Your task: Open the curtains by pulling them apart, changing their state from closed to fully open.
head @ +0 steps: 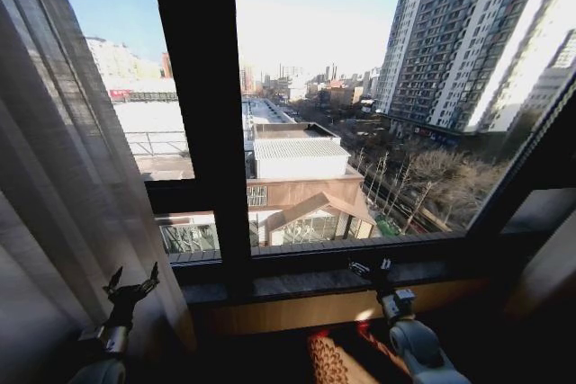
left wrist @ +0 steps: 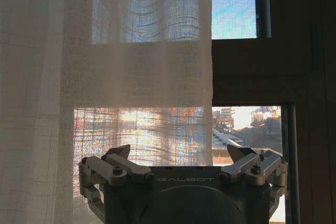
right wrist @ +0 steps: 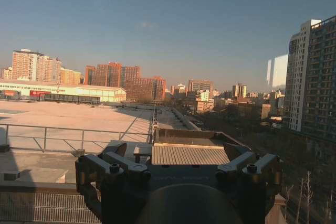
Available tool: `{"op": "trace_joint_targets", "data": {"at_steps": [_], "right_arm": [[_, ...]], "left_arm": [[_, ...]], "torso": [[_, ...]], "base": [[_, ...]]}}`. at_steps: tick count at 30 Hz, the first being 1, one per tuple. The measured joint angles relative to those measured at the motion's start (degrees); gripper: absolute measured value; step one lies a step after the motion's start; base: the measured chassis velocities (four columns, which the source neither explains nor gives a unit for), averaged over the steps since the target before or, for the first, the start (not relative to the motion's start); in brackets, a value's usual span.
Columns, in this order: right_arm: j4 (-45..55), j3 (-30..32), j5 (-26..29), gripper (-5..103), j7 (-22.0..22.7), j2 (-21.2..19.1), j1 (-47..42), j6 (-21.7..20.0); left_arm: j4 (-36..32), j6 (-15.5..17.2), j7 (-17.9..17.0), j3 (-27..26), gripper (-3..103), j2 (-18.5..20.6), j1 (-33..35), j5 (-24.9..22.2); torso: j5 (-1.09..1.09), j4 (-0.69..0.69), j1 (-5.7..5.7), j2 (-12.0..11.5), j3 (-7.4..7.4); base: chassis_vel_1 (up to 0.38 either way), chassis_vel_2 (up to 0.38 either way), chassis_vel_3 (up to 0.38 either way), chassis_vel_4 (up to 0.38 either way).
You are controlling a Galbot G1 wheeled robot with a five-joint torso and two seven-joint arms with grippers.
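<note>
1. Left gripper (head: 131, 281) sits low at the left of the head view, fingers spread apart and holding nothing, pointed up at the curtains (head: 63, 177).
2. Those curtains are the second biggest thing from where I stand: a sheer cream panel with vertical pleats, gathered along the left side of the window (head: 360, 87) and slanting down to the bottom left corner. Daylight comes through the weave.
3. From the left wrist view, the curtains (left wrist: 105, 77) hang across most of the glass, their free edge falling straight down just ahead of the left gripper (left wrist: 181, 157). One finger stands in front of the fabric, the other in front of bare glass. I cannot tell whether the fabric touches either finger.
4. Biggest of all is the window itself, mostly uncovered, showing tower blocks, low roofs and a clear sky. A wide dark frame post (head: 202, 69) runs down it, and the curtains lie to the left of that post.
5. A dark window sill (head: 306, 281) runs along under the glass, catching a little sun.
6. Right gripper (head: 370, 269) is raised just at the sill, right of the centre post, well apart from the curtains. Its fingers are also open and empty.
7. In the right wrist view, the right gripper (right wrist: 178, 153) faces straight out through clear glass at rooftops (right wrist: 189, 155) and distant buildings.
</note>
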Motion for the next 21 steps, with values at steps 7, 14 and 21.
{"op": "trace_joint_targets", "data": {"at_steps": [7,14,21], "right_arm": [[0.0,0.0,0.0,100,0.0,0.0,0.0,0.0],[0.0,0.0,0.0,100,0.0,0.0,0.0,0.0],[0.0,0.0,0.0,100,0.0,0.0,0.0,0.0]], "left_arm": [[0.0,0.0,0.0,0.0,100,0.0,0.0,0.0],[0.0,0.0,0.0,0.0,100,0.0,0.0,0.0],[0.0,0.0,0.0,0.0,100,0.0,0.0,0.0]], "torso": [[-0.03,0.01,0.0,0.0,0.0],[-0.02,0.0,0.0,0.0,0.0],[-0.02,0.0,0.0,0.0,0.0]], "base": [[0.0,0.0,0.0,0.0],[0.0,0.0,0.0,0.0],[0.0,0.0,0.0,0.0]]}}
